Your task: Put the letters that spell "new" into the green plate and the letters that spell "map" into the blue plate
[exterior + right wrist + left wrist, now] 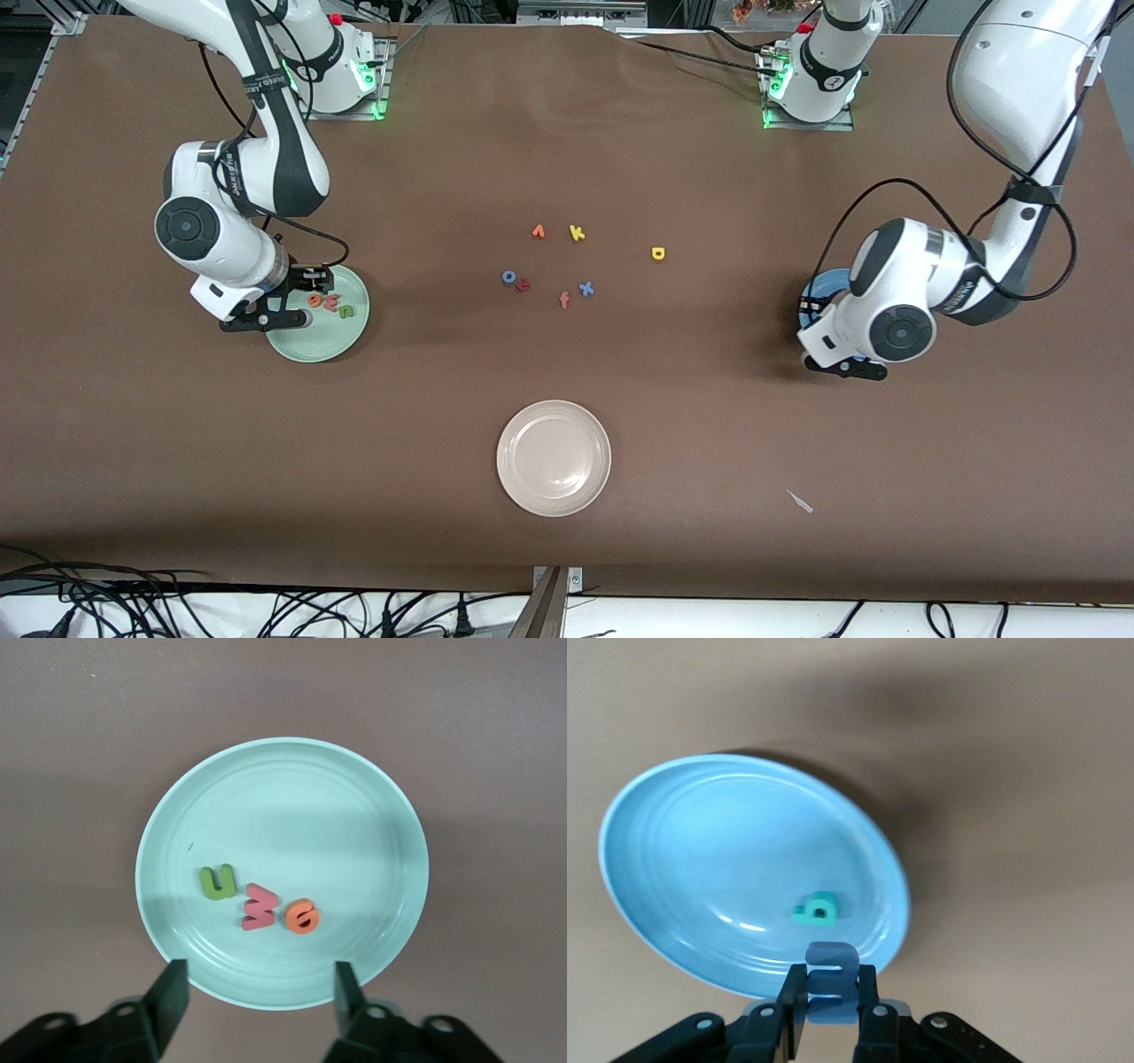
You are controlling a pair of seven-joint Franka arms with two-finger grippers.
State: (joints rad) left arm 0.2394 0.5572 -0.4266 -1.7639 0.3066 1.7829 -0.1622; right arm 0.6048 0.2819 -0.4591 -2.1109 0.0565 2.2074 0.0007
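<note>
The green plate lies toward the right arm's end of the table. In it rest the green "n", the salmon "w" and the orange "e". My right gripper hangs open over the plate's rim, holding nothing. At the left arm's end, the blue plate holds the teal "a". My left gripper is over that plate's edge, shut on the blue "m". The yellow "p" lies on the table.
Mid-table lie loose letters: an orange "v", a yellow "k", a blue "o", a salmon "f" and a blue "x". A cream plate sits nearer the front camera.
</note>
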